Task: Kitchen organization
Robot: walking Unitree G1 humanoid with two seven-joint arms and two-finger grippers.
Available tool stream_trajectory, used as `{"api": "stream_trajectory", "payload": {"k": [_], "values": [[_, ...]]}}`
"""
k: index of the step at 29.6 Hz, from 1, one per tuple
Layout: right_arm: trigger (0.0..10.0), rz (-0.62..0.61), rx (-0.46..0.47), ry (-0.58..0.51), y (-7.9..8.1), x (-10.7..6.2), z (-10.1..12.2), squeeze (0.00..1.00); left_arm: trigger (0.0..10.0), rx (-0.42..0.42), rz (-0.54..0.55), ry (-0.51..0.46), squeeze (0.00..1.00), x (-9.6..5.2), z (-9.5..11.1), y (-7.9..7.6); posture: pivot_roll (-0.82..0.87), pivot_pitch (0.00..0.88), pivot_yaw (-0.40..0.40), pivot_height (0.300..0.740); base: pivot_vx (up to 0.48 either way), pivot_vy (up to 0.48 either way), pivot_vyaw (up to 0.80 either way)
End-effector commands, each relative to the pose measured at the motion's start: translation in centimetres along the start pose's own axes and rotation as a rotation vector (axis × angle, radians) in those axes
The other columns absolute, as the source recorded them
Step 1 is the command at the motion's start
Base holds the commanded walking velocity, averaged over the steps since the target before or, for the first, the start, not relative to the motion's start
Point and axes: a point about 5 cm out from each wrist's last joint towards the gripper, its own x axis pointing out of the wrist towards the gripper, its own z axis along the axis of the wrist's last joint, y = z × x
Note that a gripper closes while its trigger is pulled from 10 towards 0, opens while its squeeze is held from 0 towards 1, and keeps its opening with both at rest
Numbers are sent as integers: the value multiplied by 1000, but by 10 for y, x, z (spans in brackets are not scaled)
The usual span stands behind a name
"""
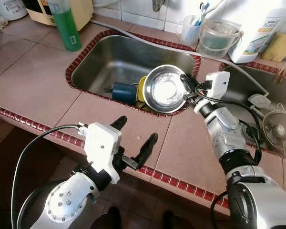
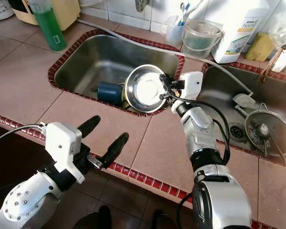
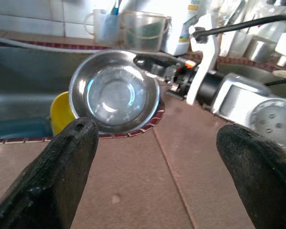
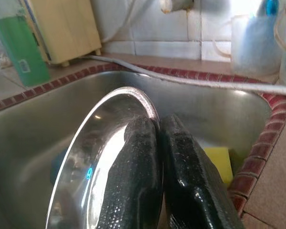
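A shiny steel bowl (image 1: 164, 89) is tilted up at the near right corner of the left sink (image 1: 109, 59), its hollow facing me. My right gripper (image 1: 187, 87) is shut on the steel bowl's right rim; the right wrist view has both fingers (image 4: 138, 176) pinching that rim (image 4: 143, 102). Beneath the bowl in the sink lie a dark blue cup (image 1: 124, 92) on its side and something yellow (image 1: 141, 89). My left gripper (image 1: 136, 136) hovers open above the counter's front edge, its fingers (image 3: 62, 167) spread wide and holding nothing.
A green bottle (image 1: 65, 24) stands on the counter at the back left. Behind the sink are a white cup with toothbrushes (image 1: 190, 29), a clear plastic tub (image 1: 218, 38) and a white jug (image 1: 257, 28). The right sink (image 1: 257, 105) holds a strainer (image 1: 279, 126).
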Motion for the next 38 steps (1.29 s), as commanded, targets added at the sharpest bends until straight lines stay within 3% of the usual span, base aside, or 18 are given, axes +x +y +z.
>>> {"api": "stream_trajectory", "payload": {"k": [1,13,38], "values": [[10000,-33,9,-7,-6,-1,2,0,10000,-10,-25,3,0,-3,2,-6,-73,300,4,740,0,0,0],[10000,-93,48,19,-11,3,2,0,10000,-18,-67,23,0,-8,3,-15,-61,308,3,740,0,0,0],[10000,-58,91,44,1,13,1,0,10000,-34,-62,51,0,-12,-1,-18,-61,309,0,740,0,0,0]]}}
